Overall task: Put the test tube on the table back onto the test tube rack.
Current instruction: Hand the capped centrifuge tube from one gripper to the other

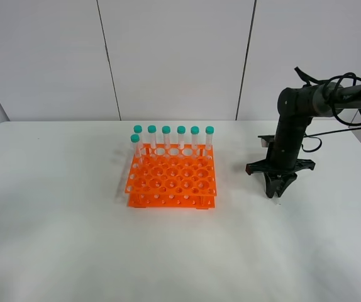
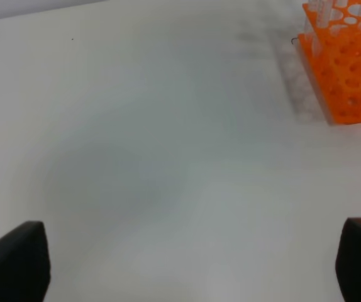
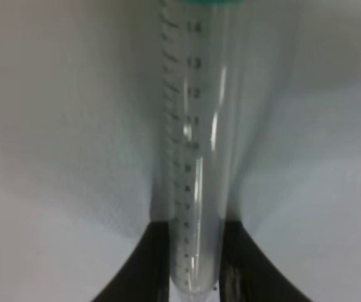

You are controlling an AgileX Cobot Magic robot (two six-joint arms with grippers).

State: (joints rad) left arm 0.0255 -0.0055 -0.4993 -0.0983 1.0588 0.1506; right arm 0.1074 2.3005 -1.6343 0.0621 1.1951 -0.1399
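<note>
So there's a big white table (image 1: 73,239), and the orange rack (image 1: 171,182) sits around the middle of it, a bit toward the back. The black right arm (image 1: 294,119) comes in from the right and bends down, so the right gripper (image 1: 273,189) points at the tabletop, near the rack's right side but not touching it. Seven green-capped tubes (image 1: 181,139) stand upright in the rack: six along the back row and one a row forward at the left corner. The left gripper (image 2: 193,264) hangs over bare table with its fingers spread wide. Up close, the right gripper's fingers (image 3: 152,264) are pinching the test tube (image 3: 193,157) near its pointed end, with the cap sticking out past them. Can't really tell if it's touching the table.
</note>
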